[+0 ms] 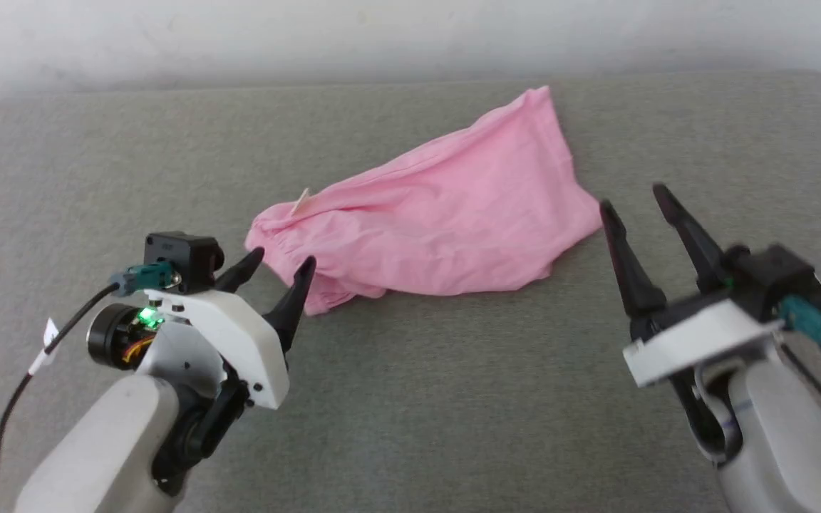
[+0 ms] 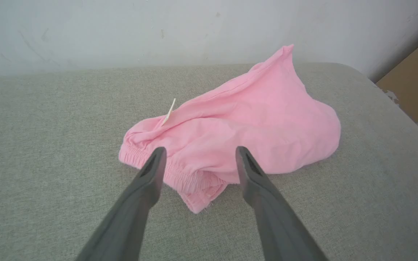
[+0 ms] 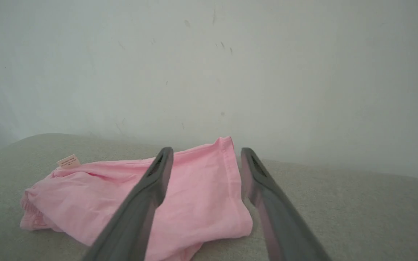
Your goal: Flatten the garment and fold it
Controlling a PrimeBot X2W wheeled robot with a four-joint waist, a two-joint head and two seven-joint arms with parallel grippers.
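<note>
Garment: thin pink cotton, crumpled, gathered waistband.

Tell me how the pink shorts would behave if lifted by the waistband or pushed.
The pink shorts lie crumpled in folds, so they would probably hang limp. The thin cloth looks light. On the textured grey surface, a push would likely bunch them.

- The left pincer sits at the near left, its two dark fingers spread apart and pointing far and rightward.
- The right pincer sits at the near right, fingers parted, pointing far and slightly leftward.
</note>
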